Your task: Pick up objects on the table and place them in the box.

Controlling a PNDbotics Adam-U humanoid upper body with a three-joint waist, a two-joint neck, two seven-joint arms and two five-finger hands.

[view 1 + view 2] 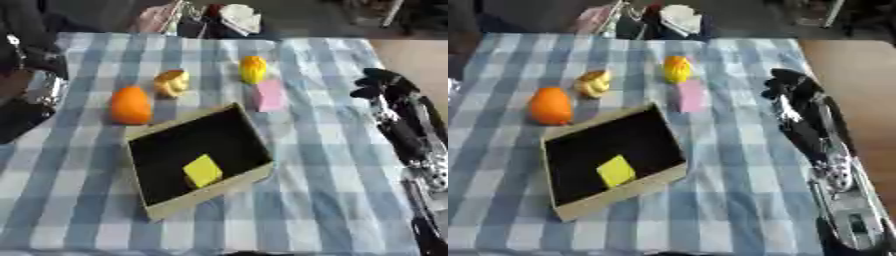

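Blue-and-white checked cloth [332, 200] covers the table I am working over, and the cardboard box [210, 192] sits near its middle, turned at an angle, its inside black. I can see one yellow block [203, 170] already lying on the box floor, toward the middle of the near wall.

Four things wait outside the box, all on its far side. An orange [130, 105] stands just beyond the box's far left corner, close to the rim but apart from it. A little farther back and to the right lies a small tan and yellow object [171, 82] that I cannot make out better. A yellow, rounded object [253, 69] stands farther right, and a pink block [269, 95] lies just in front of it, near the box's far right corner; whether those two touch I cannot tell.

My right hand [787, 84] shows best in the right eye view, at the end of the arm that runs up the right side of the table. It is well to the right of the pink block, it holds nothing, and its dark fingers look bent, though I cannot tell how far they are closed.

Of my left arm [35, 90] I see only silver and black parts at the left edge; the hand itself is not visible.
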